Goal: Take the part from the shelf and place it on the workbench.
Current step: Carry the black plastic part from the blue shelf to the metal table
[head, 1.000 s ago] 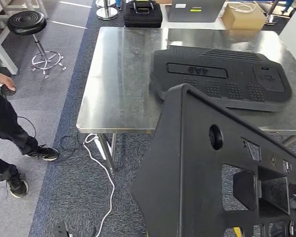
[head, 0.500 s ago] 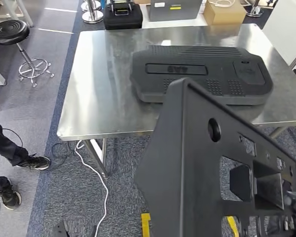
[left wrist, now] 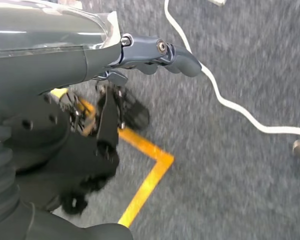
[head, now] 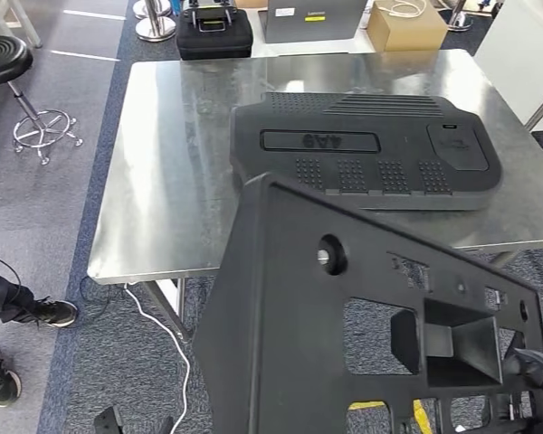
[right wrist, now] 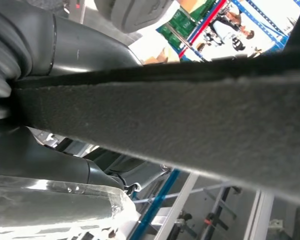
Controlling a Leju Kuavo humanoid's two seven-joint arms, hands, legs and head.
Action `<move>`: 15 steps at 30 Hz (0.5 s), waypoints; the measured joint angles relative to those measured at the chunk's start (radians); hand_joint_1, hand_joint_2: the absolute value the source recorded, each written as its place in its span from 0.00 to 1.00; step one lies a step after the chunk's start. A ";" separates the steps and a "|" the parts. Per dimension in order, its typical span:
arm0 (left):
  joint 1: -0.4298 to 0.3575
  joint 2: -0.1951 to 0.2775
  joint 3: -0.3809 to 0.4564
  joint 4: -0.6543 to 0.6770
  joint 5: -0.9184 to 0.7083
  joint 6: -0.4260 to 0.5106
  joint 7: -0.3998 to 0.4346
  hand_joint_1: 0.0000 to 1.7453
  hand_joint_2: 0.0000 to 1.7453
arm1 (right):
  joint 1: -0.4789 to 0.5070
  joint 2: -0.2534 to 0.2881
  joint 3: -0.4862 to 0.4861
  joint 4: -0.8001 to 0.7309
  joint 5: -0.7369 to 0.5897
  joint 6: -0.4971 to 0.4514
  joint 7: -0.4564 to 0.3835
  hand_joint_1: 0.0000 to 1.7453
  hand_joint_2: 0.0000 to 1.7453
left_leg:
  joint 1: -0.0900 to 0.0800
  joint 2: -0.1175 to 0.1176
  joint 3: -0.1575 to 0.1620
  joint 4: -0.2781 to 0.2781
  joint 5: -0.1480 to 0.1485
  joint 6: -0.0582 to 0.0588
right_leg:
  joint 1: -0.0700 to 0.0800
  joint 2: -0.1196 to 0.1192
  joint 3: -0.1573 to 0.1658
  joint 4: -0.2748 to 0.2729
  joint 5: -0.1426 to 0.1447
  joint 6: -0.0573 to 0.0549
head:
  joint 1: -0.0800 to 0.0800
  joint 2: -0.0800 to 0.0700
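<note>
Part (head: 303, 344) in right hand (head: 528, 369) — near workbench (head: 166, 181)

Raised characters are showing upside down on the black panel (head: 365, 149) lying on the workbench (head: 166, 181), reading "4A9".

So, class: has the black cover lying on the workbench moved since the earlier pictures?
No. The black cover keeps its place on the workbench; the whole view shifted, so the camera moved.

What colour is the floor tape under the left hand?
Yellow: the floor tape forms a corner on grey carpet, clearest in the left wrist view.
</note>
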 joint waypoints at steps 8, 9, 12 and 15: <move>0.002 0.000 0.001 0.000 0.000 0.000 0.003 0.00 1.00 | -0.003 0.001 0.001 0.013 0.034 0.000 -0.017 1.00 1.00 | 0.013 0.001 0.091 -0.005 -0.069 -0.022 | -0.011 -0.012 -0.110 0.001 0.157 0.021 | 0.001 0.000; 0.000 0.000 0.001 0.000 0.000 0.000 0.003 0.00 1.00 | -0.004 0.002 0.001 0.014 0.038 0.000 -0.022 1.00 1.00 | 0.013 0.001 0.094 -0.007 -0.074 -0.028 | -0.007 -0.013 -0.100 -0.027 0.159 0.013 | 0.001 0.000; -0.003 -0.001 0.002 0.000 0.000 0.000 0.006 0.00 1.00 | -0.006 0.005 0.000 0.014 0.035 0.000 -0.025 1.00 1.00 | 0.013 0.005 0.093 -0.014 -0.079 -0.044 | -0.003 -0.009 -0.093 -0.052 0.136 -0.016 | 0.000 0.000; -0.003 -0.001 0.002 0.000 0.000 0.001 0.006 0.00 1.00 | -0.008 0.007 -0.004 0.014 0.030 0.000 -0.023 1.00 1.00 | 0.013 0.004 0.057 0.066 -0.122 -0.050 | -0.007 -0.006 -0.075 -0.067 0.129 -0.037 | -0.002 0.000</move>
